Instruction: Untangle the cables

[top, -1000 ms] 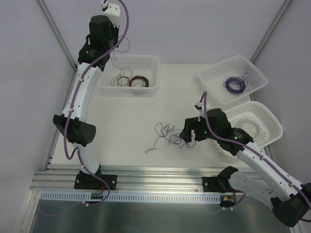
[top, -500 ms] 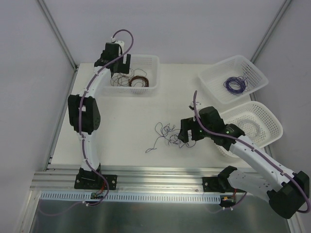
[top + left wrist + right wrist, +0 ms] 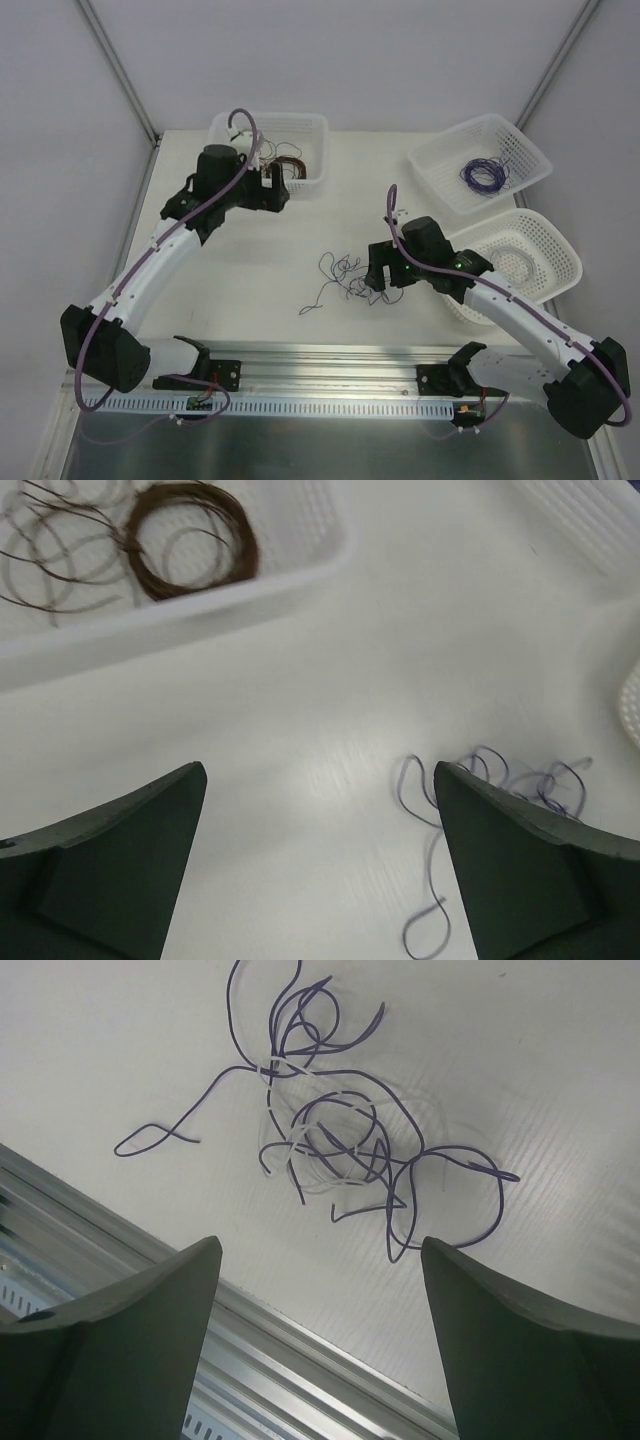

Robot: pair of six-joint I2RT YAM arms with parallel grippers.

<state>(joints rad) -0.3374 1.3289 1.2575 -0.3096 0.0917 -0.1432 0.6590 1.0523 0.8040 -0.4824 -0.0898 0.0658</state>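
Observation:
The cables [image 3: 346, 278] lie as a small loose tangle of thin purple and pale strands on the white table, a little in front of its centre. My right gripper [image 3: 373, 270] hovers at the tangle's right side, open and empty. In the right wrist view the cables [image 3: 335, 1140] lie just beyond the right gripper [image 3: 320, 1242]. My left gripper [image 3: 282, 188] is open and empty, in front of the back-left basket. In the left wrist view the left gripper [image 3: 320, 770] is over bare table, with the cables [image 3: 500, 778] beside its right finger.
The back-left basket [image 3: 302, 121] holds a brown coil [image 3: 287, 166] and loose dark wire; its rim [image 3: 200, 602] is ahead of the left gripper. A right basket [image 3: 447, 143] holds a purple coil [image 3: 483, 175]. Another basket [image 3: 560, 243] sits below it. A metal rail [image 3: 90, 1222] edges the table.
My left gripper opened, let a dark wire drop into the back-left basket, and swung down to hover above the table in front of it. My right gripper edged closer to the tangle.

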